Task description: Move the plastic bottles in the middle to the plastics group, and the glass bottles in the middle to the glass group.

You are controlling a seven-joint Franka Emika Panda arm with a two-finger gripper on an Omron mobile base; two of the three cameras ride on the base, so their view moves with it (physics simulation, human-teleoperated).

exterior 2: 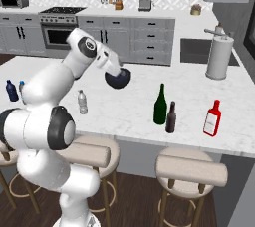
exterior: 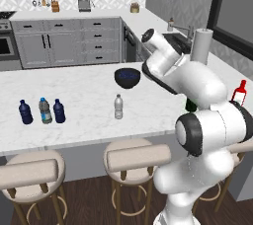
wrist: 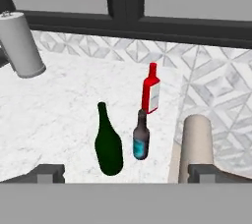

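The clear greyish bottle with a white cap (exterior: pixel 118 107) (exterior 2: pixel 82 102) stands alone mid-counter. At the left end stand two dark blue bottles (exterior: pixel 25 112) (exterior: pixel 59 111) with the blue-labelled clear bottle (exterior: pixel 45 111) between them. The tall dark green bottle (exterior 2: pixel 160 105) (wrist: pixel 109 142) stands upright right beside the small brown bottle (exterior 2: pixel 171 117) (wrist: pixel 141 137), with the red flat-sided bottle (exterior 2: pixel 212 118) (wrist: pixel 151 89) a little further on. My gripper (wrist: pixel 127 174) is open and holds nothing. It hangs above the counter, back from the green bottle, with its fingertips (wrist: pixel 49 173) spread wide.
A black bowl (exterior: pixel 128 78) (exterior 2: pixel 118 78) sits on the counter beyond my gripper. A paper towel roll (exterior 2: pixel 219 54) (wrist: pixel 19 46) stands by the sink. Padded stools (exterior: pixel 137 156) (wrist: pixel 196 144) line the counter's near edge.
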